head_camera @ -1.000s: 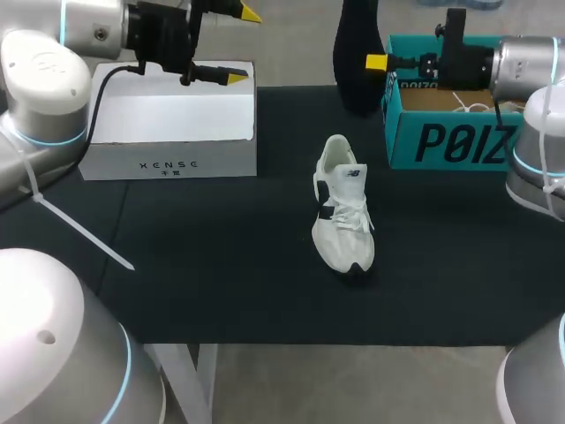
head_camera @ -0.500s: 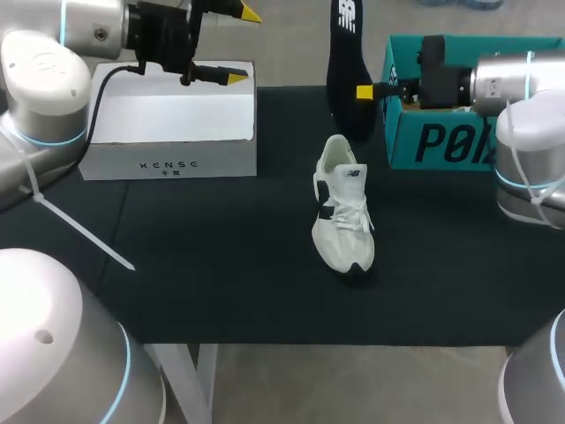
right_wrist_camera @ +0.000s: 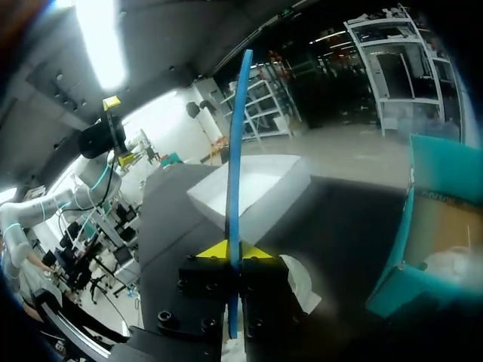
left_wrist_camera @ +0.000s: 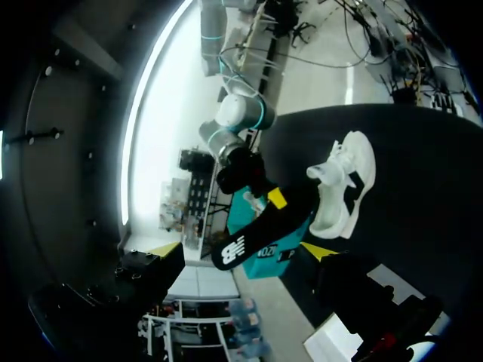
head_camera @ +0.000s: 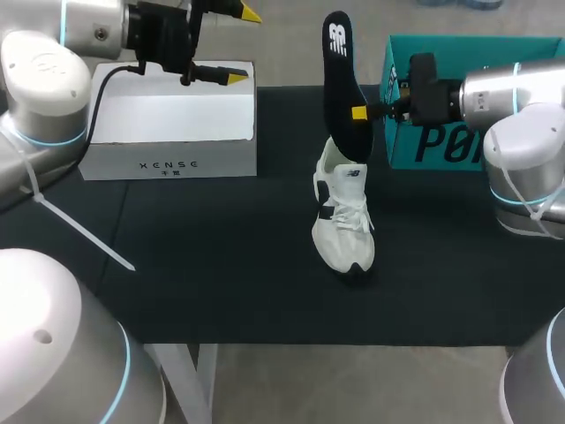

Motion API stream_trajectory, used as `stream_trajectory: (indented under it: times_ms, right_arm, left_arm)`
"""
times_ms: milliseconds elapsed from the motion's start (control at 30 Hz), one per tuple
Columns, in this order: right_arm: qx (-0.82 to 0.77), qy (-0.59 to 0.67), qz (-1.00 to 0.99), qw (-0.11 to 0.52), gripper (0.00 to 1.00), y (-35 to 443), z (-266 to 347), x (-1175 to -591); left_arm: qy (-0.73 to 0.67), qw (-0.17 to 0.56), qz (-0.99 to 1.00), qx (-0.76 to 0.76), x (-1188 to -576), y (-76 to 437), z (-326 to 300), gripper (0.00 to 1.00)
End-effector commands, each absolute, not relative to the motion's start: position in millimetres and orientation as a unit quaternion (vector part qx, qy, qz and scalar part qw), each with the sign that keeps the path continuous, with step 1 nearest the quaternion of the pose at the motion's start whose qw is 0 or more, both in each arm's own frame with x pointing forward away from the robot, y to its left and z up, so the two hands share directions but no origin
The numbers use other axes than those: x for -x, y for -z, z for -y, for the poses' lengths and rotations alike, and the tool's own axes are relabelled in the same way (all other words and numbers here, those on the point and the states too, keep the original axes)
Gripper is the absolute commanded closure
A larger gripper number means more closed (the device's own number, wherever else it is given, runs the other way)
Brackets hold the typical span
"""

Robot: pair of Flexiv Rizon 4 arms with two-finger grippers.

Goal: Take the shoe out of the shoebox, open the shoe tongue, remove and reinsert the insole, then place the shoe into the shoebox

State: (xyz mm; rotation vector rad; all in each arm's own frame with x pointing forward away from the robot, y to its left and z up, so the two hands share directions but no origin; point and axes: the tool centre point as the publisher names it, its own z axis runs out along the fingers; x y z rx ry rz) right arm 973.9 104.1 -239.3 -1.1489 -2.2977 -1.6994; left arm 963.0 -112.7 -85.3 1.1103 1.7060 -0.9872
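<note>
A white shoe (head_camera: 342,216) lies on the black mat, toe toward the front edge. My right gripper (head_camera: 359,113) is shut on a black insole (head_camera: 340,79), which it holds upright just above the shoe's heel opening. The right wrist view shows that insole (right_wrist_camera: 238,151) edge-on between the closed yellow tips (right_wrist_camera: 230,251), with the shoe (right_wrist_camera: 302,290) below. The teal shoebox (head_camera: 441,141) stands at the back right, open. Over the white box at the back left my left gripper (head_camera: 244,46) stands wide open and holds nothing. From there the shoe (left_wrist_camera: 343,185) and insole (left_wrist_camera: 260,230) show far ahead.
A white open box (head_camera: 172,124) sits at the back left of the mat. The black mat (head_camera: 221,265) spreads bare in front of and to the left of the shoe. The table's front edge runs just beyond the mat.
My right arm has lowered the insole toward the shoe's heel. The left arm and the shoe have not moved.
</note>
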Motion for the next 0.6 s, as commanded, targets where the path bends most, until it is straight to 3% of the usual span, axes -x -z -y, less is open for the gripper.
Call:
stream_trajectory:
  times_ms: [33,600]
  right_arm:
    - [0.376,0.55,0.745,0.027,1.0,240.7,-108.8,-974.4]
    - [0.375,0.555,0.742,0.021,1.0,241.9,-109.6,-975.8]
  left_arm:
    - [0.394,0.425,-0.683,-0.445,-962.7,85.0,112.4,0.0]
    - [0.394,0.425,-0.683,-0.445,-962.7,85.0,112.4,0.0]
